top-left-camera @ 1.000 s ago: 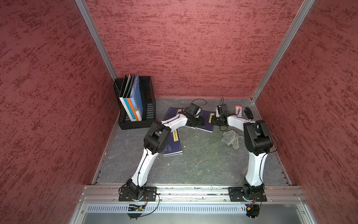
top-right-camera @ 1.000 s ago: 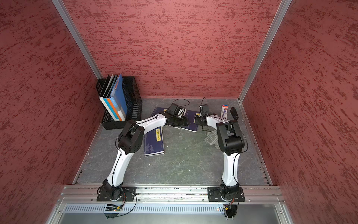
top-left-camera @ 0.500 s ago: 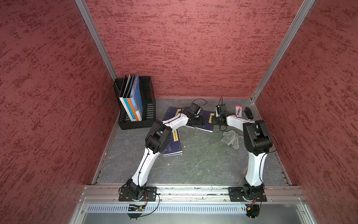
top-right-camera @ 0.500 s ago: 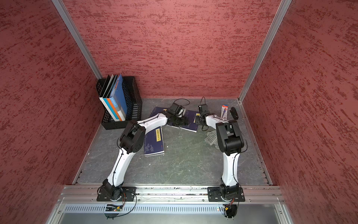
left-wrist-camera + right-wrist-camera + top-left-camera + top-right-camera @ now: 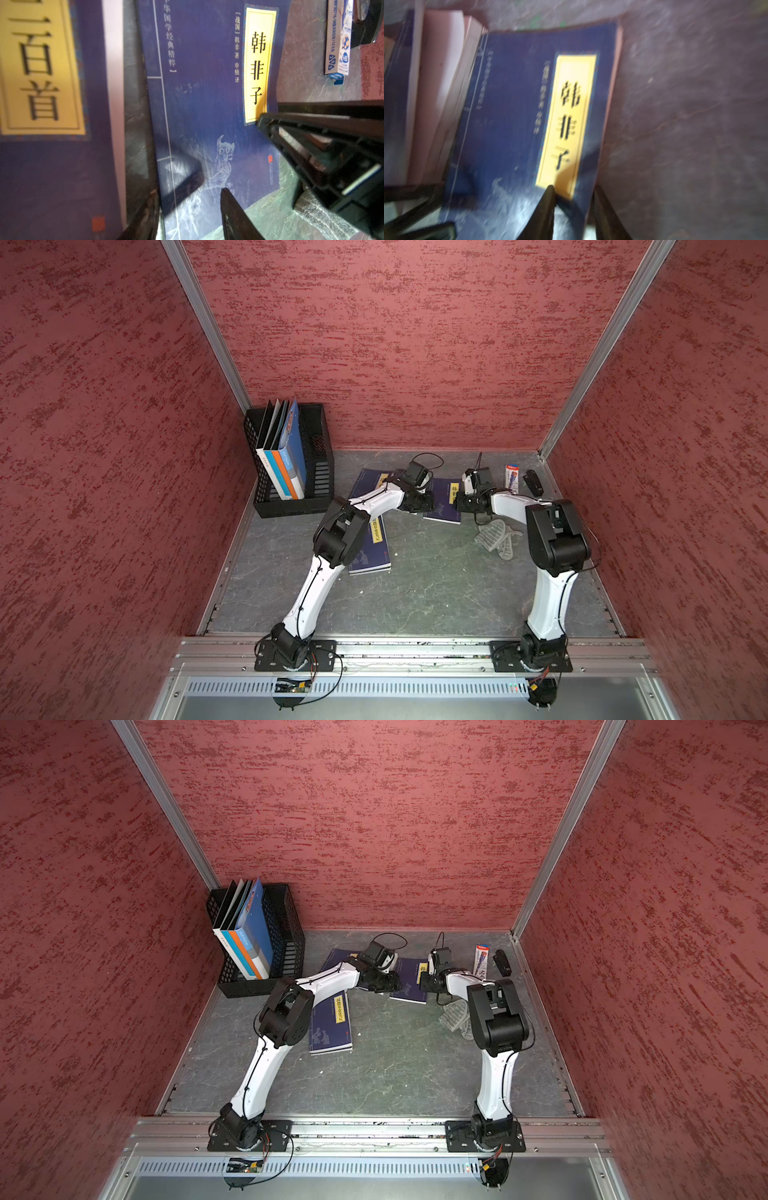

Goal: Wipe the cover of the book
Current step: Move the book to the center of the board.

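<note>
The book [image 5: 444, 494] is dark blue with a yellow title label and lies at the back middle of the floor, seen in both top views [image 5: 411, 982]. My left gripper [image 5: 189, 191] is open over its spine corner, with one finger beside the spine and the other above the cover [image 5: 203, 93]. From the opposite side, my right gripper [image 5: 573, 189] is part open over the book's fore edge [image 5: 608, 116], one finger on the cover by the label. A grey mesh cloth [image 5: 496, 535] lies loose on the floor under the right arm, held by neither gripper.
Three more dark blue books lie nearby, two [image 5: 368, 485] under the left arm and one [image 5: 374, 549] nearer the front. A black basket of folders [image 5: 291, 464] stands back left. A pencil box [image 5: 512, 477] and a black stapler [image 5: 533, 483] lie back right. Red walls enclose three sides.
The left gripper's jaws have come closer together over the book's corner. Both arms have hardly moved, and the right gripper has stayed part open over the edge.
</note>
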Controlling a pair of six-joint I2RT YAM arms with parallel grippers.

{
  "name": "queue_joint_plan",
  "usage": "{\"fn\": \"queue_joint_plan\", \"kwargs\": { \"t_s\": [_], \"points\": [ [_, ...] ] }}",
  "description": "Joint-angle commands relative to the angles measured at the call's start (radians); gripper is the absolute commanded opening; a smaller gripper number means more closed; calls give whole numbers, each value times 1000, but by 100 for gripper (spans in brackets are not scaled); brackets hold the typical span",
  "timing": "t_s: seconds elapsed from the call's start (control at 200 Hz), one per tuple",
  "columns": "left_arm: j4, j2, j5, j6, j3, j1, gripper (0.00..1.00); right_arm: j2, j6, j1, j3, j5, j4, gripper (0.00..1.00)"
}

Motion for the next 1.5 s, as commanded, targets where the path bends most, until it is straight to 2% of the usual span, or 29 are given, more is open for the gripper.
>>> {"fn": "queue_joint_plan", "kwargs": {
  "t_s": [0.0,0.12,0.23,0.461,0.656,0.837,1.017,1.267,1.403,1.493],
  "points": [
    [53,-7,72,-5,-57,-33,43,-18,22,10,-98,-108,-69,31],
    [101,-43,82,-21,-147,-44,31,-82,47,20,-190,-112,-43,31],
    [134,-82,85,-31,-227,-60,26,-140,66,32,-270,-100,-30,31],
    [217,-228,66,-61,-455,-131,25,-265,139,112,-421,-72,-3,31],
    [224,-347,19,-108,-597,-208,24,-393,218,229,-527,-9,-29,31],
    [205,-435,-45,-167,-710,-263,24,-520,274,286,-605,32,-83,31],
    [242,-516,-66,-219,-819,-311,23,-598,287,309,-633,45,-126,31],
    [226,-530,-116,-247,-827,-351,22,-600,292,313,-616,53,-150,30],
    [218,-555,-140,-262,-845,-330,26,-622,284,313,-576,110,-203,31],
    [202,-583,-135,-254,-856,-312,35,-633,271,313,-519,164,-265,33]
  ]
}}
